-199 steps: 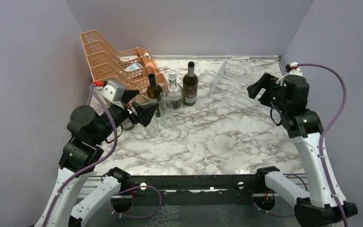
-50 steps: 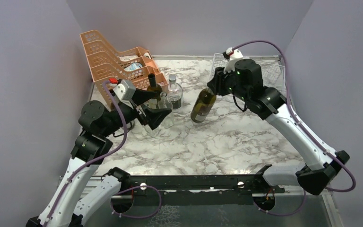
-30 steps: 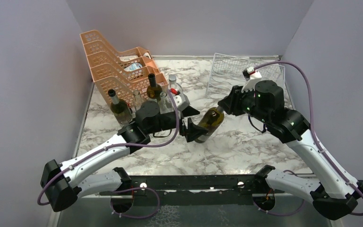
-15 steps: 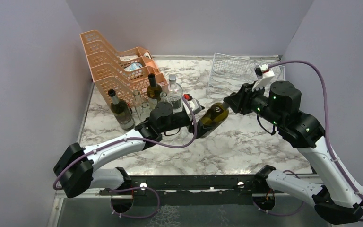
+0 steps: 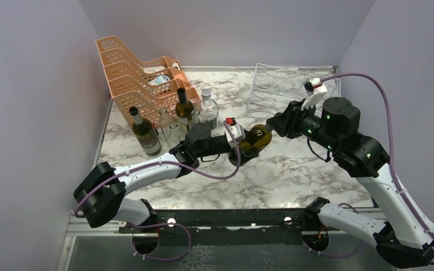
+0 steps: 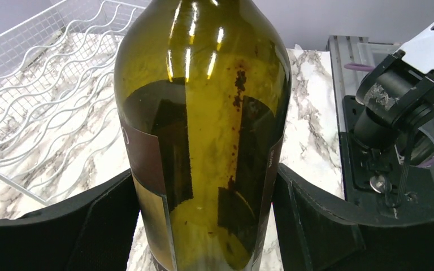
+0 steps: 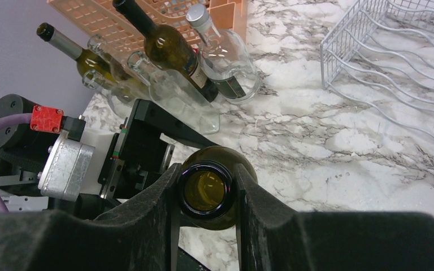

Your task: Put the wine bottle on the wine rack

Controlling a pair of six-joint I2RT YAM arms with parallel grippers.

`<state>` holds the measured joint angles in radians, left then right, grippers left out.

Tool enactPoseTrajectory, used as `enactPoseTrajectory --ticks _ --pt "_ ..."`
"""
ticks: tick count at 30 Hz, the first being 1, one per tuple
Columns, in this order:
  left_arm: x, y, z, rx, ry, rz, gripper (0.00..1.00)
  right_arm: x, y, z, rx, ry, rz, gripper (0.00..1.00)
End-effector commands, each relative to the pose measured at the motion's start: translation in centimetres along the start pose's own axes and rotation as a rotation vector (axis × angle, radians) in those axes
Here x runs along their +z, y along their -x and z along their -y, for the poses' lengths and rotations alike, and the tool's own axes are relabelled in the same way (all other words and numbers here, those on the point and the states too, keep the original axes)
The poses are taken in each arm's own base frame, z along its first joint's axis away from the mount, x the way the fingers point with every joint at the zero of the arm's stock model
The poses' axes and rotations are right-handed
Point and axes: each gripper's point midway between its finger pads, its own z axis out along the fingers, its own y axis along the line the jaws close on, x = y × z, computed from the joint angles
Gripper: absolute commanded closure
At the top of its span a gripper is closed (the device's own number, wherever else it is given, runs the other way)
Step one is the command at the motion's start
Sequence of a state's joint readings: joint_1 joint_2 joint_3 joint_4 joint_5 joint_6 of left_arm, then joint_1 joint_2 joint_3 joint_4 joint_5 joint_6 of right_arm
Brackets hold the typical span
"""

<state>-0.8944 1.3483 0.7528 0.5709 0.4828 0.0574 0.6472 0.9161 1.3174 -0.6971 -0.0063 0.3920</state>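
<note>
- Sliding forward since half a second ago, the left gripper (image 6: 203, 197) now brackets the wine bottle (image 5: 254, 140) at its lower body; we cannot tell whether it squeezes.
- We see the right gripper (image 7: 206, 195) clamped on the neck, as before.
- The bottle hangs tilted above the table (image 5: 294, 175), near the wine rack (image 5: 282, 90).

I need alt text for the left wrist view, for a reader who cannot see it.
A dark green wine bottle fills the centre, between the two black fingers of the left tool. Behind it on the left, a white wire wine rack stands on the marble table.
</note>
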Motion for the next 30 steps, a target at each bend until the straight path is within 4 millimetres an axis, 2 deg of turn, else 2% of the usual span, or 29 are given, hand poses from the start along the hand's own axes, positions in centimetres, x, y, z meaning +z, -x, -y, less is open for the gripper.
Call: enactPoseTrajectory --ticks 1,3,4,5,7,9,14,20,24,30 --pt "0.2 1.7 -0.2 0.173 -0.011 0.067 0.80 -2.3 3.0 -2.7 0.046 0.106 0.089 0.66" --pt "0.3 2.6 -0.8 0.242 0.007 0.081 0.99 -2.7 2.2 -2.1 0.043 0.077 0.057 0.57" --pt "0.4 3.0 -1.1 0.280 0.014 0.087 1.00 -2.9 1.9 -1.7 0.041 0.056 0.044 0.43" --pt "0.5 3.6 -1.3 0.325 0.016 0.096 1.00 -3.3 1.4 -1.3 0.042 0.041 0.026 0.36" --pt "0.6 4.6 -1.8 0.425 0.027 0.112 1.00 -4.0 0.8 -0.8 0.037 0.016 0.004 0.26" --pt "0.6 5.9 -2.2 0.551 0.032 0.131 1.00 -4.9 0.6 -0.5 0.045 -0.007 -0.009 0.21" --pt "0.9 9.9 -3.9 0.802 0.097 0.174 1.00 -7.3 1.1 -0.4 0.060 -0.022 0.003 0.20" --pt "0.9 12.7 -4.4 1.078 0.115 0.189 1.00 -8.8 1.0 -0.1 0.007 -0.038 -0.028 0.20" --pt "1.2 13.2 -4.2 1.231 0.086 0.170 1.00 -8.7 0.6 0.2 -0.012 -0.053 -0.066 0.20" --pt "1.8 13.8 -4.2 1.440 0.056 0.137 1.00 -6.3 -2.6 0.8 -0.031 -0.057 -0.195 0.20"
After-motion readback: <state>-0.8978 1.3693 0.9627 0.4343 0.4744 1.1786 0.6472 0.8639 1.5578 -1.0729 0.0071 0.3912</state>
